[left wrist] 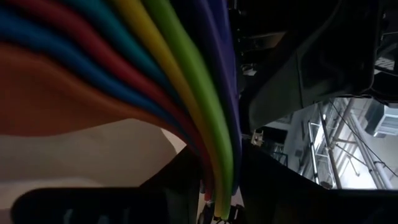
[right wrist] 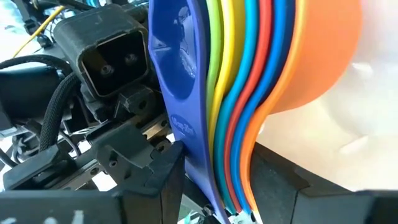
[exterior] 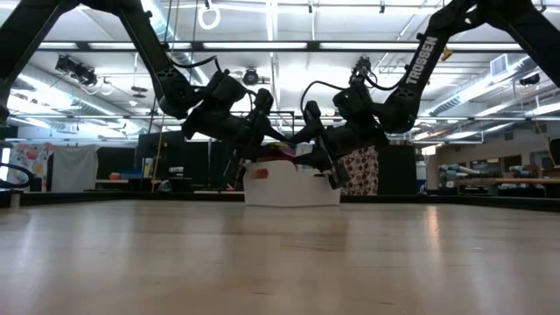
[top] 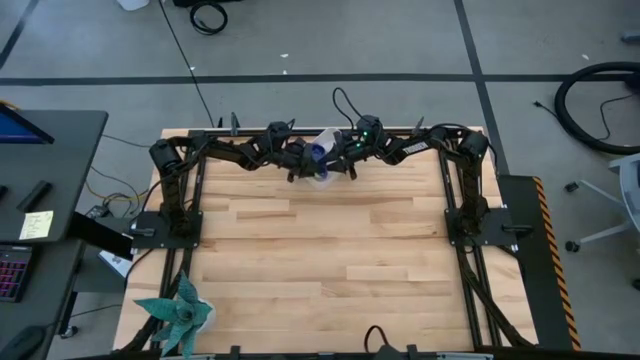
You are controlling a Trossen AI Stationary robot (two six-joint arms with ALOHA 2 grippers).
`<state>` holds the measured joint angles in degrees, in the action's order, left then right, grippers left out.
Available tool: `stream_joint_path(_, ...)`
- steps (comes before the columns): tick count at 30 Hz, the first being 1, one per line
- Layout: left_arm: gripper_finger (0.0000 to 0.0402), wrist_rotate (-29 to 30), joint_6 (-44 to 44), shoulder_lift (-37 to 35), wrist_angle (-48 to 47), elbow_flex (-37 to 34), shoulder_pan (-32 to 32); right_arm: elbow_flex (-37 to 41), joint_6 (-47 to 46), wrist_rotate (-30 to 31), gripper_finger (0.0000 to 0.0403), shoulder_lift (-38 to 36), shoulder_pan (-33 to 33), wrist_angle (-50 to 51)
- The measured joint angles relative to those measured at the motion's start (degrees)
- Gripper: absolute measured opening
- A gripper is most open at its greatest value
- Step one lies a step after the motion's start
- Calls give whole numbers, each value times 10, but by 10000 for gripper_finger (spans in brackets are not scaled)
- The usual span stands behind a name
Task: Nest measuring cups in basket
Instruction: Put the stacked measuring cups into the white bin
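The measuring cups (right wrist: 249, 74) are nested into one stack, orange outermost, then blue, red, light blue, yellow, green and dark blue. The stack (top: 322, 148) is tilted over the white basket (exterior: 291, 185), which stands at the middle of the table's far edge. Its bunched handles (left wrist: 205, 124) run between the fingers of both arms. My left gripper (left wrist: 221, 199) comes from the table's left and my right gripper (right wrist: 233, 205) from its right. They meet above the basket (top: 322, 178), and only the left is shut on the handles. In the low view the grippers hide most of the cups (exterior: 284, 150). My left gripper pinches the stacked handles near their free end (left wrist: 222, 186) between its two fingers, which lie across the handles. The orange bowl (left wrist: 56, 93) sits over the white basket floor; whether it touches it I cannot tell. My right gripper stands part open around the same bundle of handles near its free end (right wrist: 239, 186), one finger on the dark blue side and one on the orange side. It comes slanting down from the table's right. The bowls (right wrist: 323, 50) stand tilted above the fingers, against the basket's white inside.
The wooden table (top: 320, 260) lies bare in the middle and toward the near edge. A teal star-shaped plant (top: 178, 312) sits at the near left corner. Both arm bases stand at the table's left and right sides. A desk with a keyboard is off to the left.
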<state>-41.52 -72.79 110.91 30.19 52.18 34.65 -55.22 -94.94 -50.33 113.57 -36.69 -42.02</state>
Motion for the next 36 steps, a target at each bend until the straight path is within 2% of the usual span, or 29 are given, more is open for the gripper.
stream_joint_path(21,85,-2,2,2,29,-3,5,0,13,-16,164,-1,-41,-4)
stream_joint_path(26,80,-26,-7,3,16,-4,7,-6,-16,-13,164,-9,-61,-87)
stream_joint_path(31,80,-31,-9,3,16,-4,12,-4,-74,-3,164,-8,-81,-229)
stream_joint_path(36,80,-38,-11,3,22,-4,19,-3,-99,1,164,-6,-91,-255)
